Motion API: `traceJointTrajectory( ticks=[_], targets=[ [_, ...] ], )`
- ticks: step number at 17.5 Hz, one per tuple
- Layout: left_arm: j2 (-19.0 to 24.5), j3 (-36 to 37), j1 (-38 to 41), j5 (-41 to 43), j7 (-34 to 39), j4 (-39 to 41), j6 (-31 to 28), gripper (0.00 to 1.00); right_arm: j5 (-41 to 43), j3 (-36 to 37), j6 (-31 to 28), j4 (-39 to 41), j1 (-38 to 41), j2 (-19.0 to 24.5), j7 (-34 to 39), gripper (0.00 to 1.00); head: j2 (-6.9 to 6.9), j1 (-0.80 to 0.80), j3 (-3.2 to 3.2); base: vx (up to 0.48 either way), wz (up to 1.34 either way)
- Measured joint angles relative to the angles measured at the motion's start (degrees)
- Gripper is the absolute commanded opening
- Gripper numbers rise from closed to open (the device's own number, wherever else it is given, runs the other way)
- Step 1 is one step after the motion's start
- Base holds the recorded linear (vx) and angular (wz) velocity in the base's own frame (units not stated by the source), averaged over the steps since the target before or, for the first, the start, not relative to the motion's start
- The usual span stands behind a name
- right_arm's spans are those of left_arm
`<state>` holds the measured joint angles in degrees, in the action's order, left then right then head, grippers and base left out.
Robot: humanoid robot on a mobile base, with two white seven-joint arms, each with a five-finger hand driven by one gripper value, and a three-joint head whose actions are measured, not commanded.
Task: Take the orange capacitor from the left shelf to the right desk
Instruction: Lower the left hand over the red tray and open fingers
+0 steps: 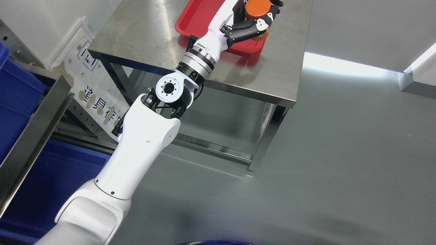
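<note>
My left arm reaches from the lower left up across the picture to the steel desk (265, 71). Its hand (260, 20) is at the top edge, fingers (247, 30) curled around the orange capacitor (258, 8), a round orange cylinder. The capacitor is held over the right end of the red tray (194, 18) that lies on the desk; whether it touches the tray I cannot tell. The top of the capacitor and part of the hand are cut off by the picture's edge. The right arm does not show.
The shelf's metal frame (37, 119) and blue bins (17, 88) stand at the left. A white perforated panel with printed characters (92, 95) leans behind the desk's legs. Grey floor spreads to the right, with a white block (419, 75) at the far right.
</note>
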<state>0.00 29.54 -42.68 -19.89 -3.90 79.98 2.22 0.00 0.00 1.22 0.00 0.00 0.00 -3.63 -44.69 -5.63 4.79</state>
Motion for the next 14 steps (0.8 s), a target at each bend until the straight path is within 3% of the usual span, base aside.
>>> traceJointTrajectory(
  ticks=[6, 14],
  targets=[
    [0.0, -0.6, -2.3, 1.7, 2.6, -7.9, 0.7, 0.05, 0.0, 0.0, 0.0, 0.0, 0.0, 0.0, 0.0, 1.00, 0.00, 0.00, 0.00, 0.237, -0.03],
    [0.0, -2.2, -0.7, 4.6, 0.5, -14.1, 0.9, 0.10, 0.0, 0.0, 0.0, 0.0, 0.0, 0.0, 0.0, 1.00, 0.00, 0.00, 0.00, 0.219, -0.01]
  ],
)
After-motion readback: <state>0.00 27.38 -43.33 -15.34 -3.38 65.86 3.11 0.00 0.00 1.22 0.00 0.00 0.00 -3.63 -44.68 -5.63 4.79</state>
